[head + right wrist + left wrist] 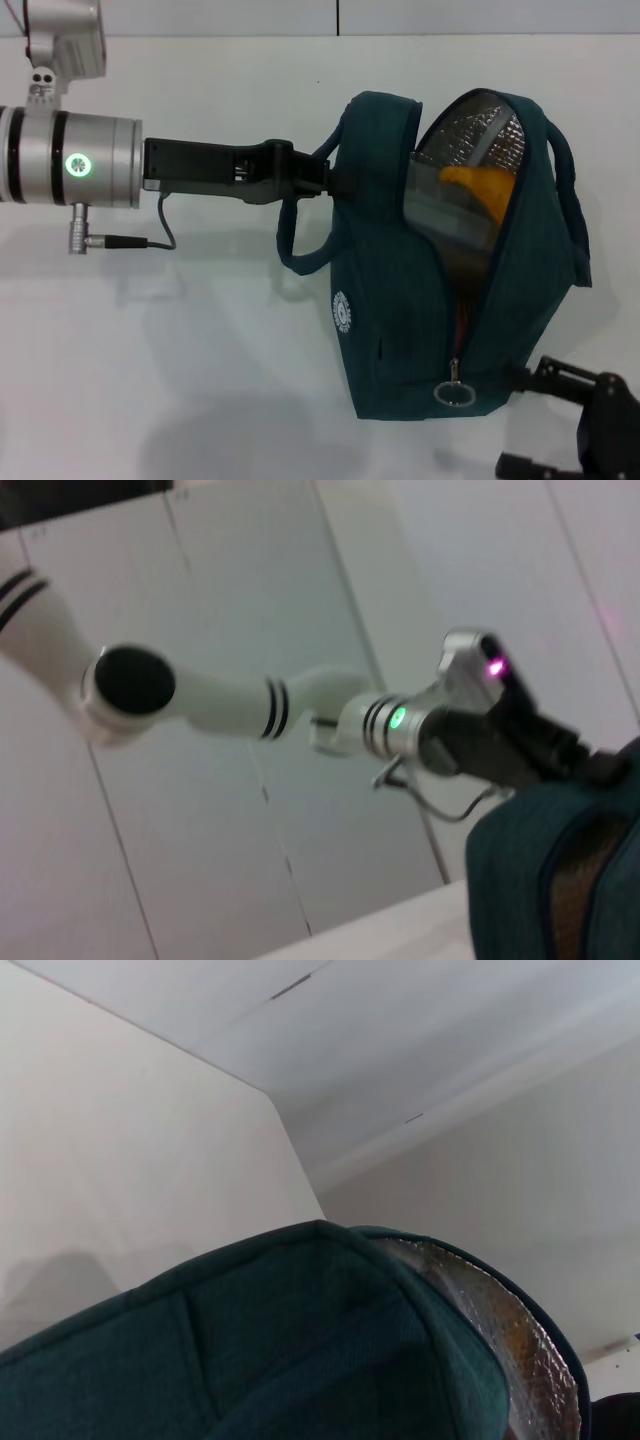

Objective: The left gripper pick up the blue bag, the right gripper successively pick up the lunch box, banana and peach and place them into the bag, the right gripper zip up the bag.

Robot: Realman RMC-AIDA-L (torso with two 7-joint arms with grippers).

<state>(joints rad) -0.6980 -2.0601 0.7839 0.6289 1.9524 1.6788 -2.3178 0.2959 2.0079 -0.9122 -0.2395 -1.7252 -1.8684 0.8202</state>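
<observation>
The blue bag (400, 300) stands upright with its zip open and the foil lining (480, 135) showing. My left gripper (335, 182) reaches in from the left and is shut on the bag's upper side by a handle. Inside, the clear lunch box (440, 208) leans against the wall with the banana (482, 187) above it. The peach is out of view. The metal zip pull (454, 394) hangs low on the front. My right gripper (518, 420) sits just right of it, open and holding nothing. The bag's top (300, 1350) fills the lower part of the left wrist view, and its edge (530, 870) shows in the right wrist view.
A white tabletop (180, 380) lies under and around the bag, backed by a white wall. A grey cable (150, 240) hangs under my left wrist. The left arm (260, 705) stretches across the right wrist view.
</observation>
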